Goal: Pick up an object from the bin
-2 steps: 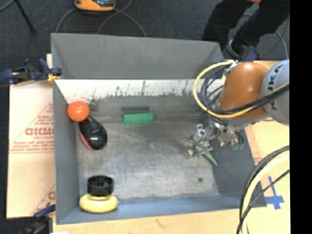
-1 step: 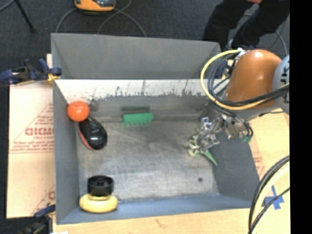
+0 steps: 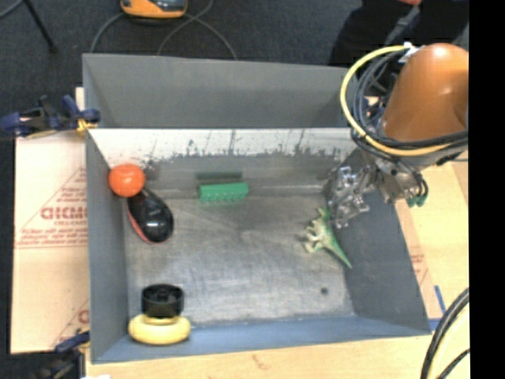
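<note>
We see the gripper (image 3: 345, 202) low at the right side of the grey bin (image 3: 221, 93), just above a small green-and-white toy figure (image 3: 325, 241). The figure lies on the bin floor near the right wall. We cannot tell whether the gripper is spread or closed. A green toothed block (image 3: 222, 190) lies well apart, near the back wall.

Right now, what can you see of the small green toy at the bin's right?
The toy is a small figure, pale cream and green, seemingly plastic, with a pointed green tail toward the lower right. It lies on the floor of the bin near the right wall, just below the end effector; contact cannot be told.
</note>
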`<state>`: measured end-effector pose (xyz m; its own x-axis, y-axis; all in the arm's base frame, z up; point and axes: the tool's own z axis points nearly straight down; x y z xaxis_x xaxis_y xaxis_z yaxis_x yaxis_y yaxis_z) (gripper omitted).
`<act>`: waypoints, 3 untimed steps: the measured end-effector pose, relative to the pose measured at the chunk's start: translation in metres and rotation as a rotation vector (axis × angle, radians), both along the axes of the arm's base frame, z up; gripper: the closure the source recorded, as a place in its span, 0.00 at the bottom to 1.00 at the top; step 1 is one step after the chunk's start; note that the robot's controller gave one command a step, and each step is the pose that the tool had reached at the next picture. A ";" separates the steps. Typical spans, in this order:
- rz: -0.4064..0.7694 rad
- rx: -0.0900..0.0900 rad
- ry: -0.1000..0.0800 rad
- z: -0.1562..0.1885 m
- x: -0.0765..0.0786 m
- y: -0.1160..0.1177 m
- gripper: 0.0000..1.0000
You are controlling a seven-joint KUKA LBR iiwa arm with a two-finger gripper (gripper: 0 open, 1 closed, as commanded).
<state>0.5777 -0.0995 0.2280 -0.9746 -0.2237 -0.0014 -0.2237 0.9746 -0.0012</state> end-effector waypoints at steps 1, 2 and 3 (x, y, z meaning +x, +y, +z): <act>-0.069 0.002 0.000 0.052 -0.007 -0.010 1.00; 0.002 -0.001 -0.007 -0.048 0.003 0.007 0.00; 0.043 0.000 0.001 -0.097 0.005 0.015 0.00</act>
